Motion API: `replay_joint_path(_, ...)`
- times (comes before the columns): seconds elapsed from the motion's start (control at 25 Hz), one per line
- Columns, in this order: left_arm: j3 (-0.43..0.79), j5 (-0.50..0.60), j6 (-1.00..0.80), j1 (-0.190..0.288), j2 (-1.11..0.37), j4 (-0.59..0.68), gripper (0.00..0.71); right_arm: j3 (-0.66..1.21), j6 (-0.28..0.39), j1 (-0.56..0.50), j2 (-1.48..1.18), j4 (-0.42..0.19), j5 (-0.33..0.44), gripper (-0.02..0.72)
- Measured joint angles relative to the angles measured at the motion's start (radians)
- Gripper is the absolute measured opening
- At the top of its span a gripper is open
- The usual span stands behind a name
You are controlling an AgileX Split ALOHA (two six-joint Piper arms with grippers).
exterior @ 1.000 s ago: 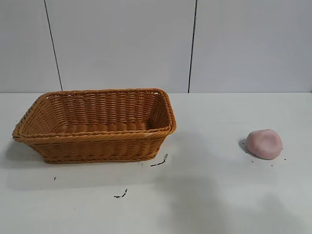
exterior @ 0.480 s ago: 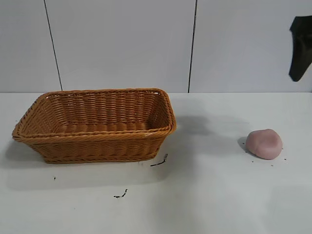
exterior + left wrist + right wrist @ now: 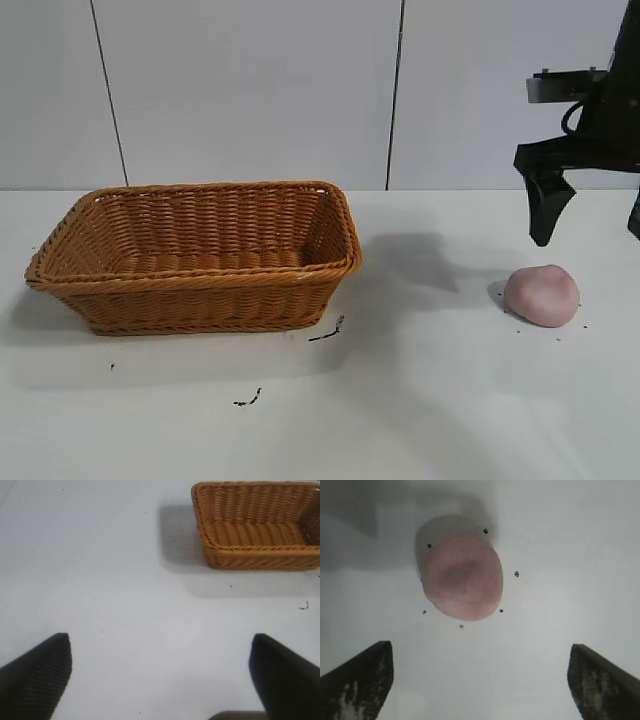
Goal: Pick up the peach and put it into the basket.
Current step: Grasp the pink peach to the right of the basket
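The dusty-pink peach (image 3: 542, 295) lies on the white table at the right; it also shows in the right wrist view (image 3: 463, 578). The orange-brown wicker basket (image 3: 195, 285) stands at the left, empty; it also shows in the left wrist view (image 3: 260, 555). My right gripper (image 3: 590, 228) hangs above and just behind the peach, open and empty, one finger (image 3: 545, 205) in view and the other at the frame's edge. In the right wrist view the right gripper (image 3: 480, 680) is wide apart. My left gripper (image 3: 160, 675) is open and empty over bare table, away from the basket.
Small black specks and scuff marks (image 3: 328, 333) lie on the table in front of the basket and around the peach. A white panelled wall stands behind the table. Open table lies between basket and peach.
My right arm has come down into view from the upper right and now hangs just above the peach. The peach and basket have not moved.
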Motion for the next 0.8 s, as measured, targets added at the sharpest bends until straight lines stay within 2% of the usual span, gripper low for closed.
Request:
replay_joint_path(0.2,0.000,0.000,0.000,0.000,0.000,0.000,0.693,0.000,0.000,0.000,0.083,-0.002,-0.100,0.655)
replay_joint_path(0.32,0.000,0.000,0.000,0.000,0.000,0.000,0.693,0.000,0.000,0.000,0.124,0.000,-0.132,0.655)
replay_joint_path(0.52,0.000,0.000,0.000,0.000,0.000,0.000,0.693,0.000,0.002,0.000,0.160,0.001,-0.156,0.648)
replay_joint_path(0.68,0.000,0.000,0.000,0.000,0.000,0.000,0.693,0.000,0.003,0.000,0.161,0.004,-0.160,0.585)
replay_joint_path(0.8,0.000,0.000,0.000,0.000,0.000,0.000,0.693,0.000,0.003,0.000,0.161,0.005,-0.166,0.569)
